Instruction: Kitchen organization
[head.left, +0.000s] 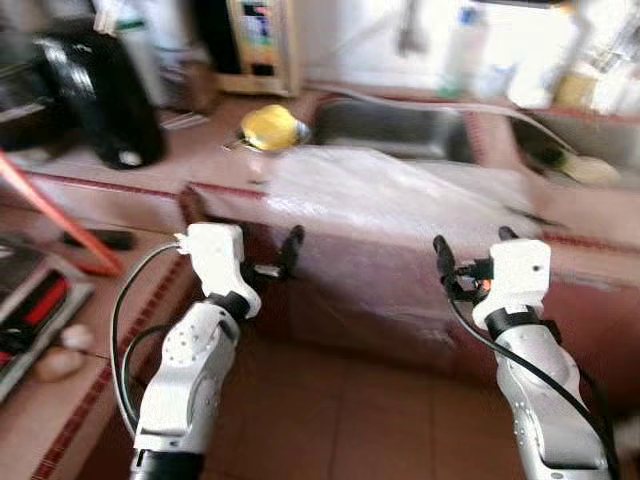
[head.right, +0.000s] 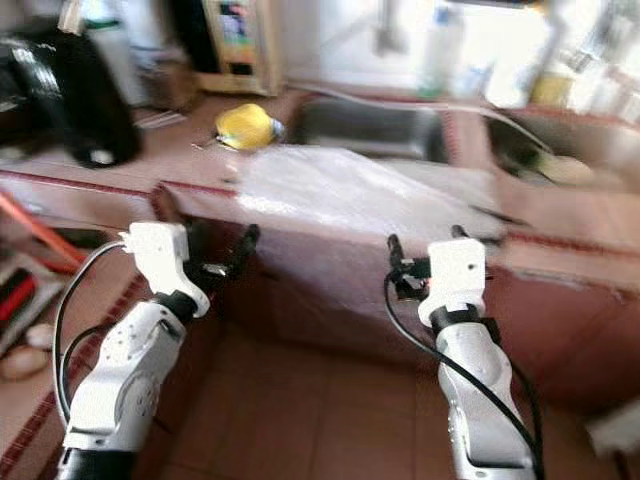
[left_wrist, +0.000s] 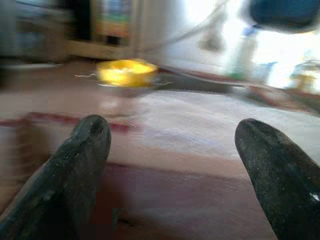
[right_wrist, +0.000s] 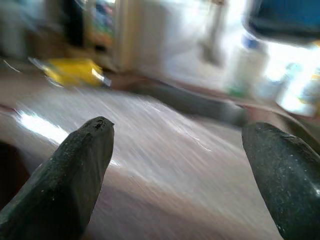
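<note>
Both arms are raised before the reddish table (head.left: 130, 195), the picture blurred. The left gripper (head.left: 270, 262) and right gripper (head.left: 472, 250) hover in front of its near edge, fingers apart and holding nothing. A yellow bowl (head.left: 270, 127) sits on the table beyond the left gripper, well apart from it, just beside the sink (head.left: 390, 130); its contents cannot be made out. A shiny plastic sheet (head.left: 380, 190) covers the table between the grippers and the sink. A black appliance (head.left: 100, 95) stands at far left, bottles (head.left: 465, 50) behind the sink.
</note>
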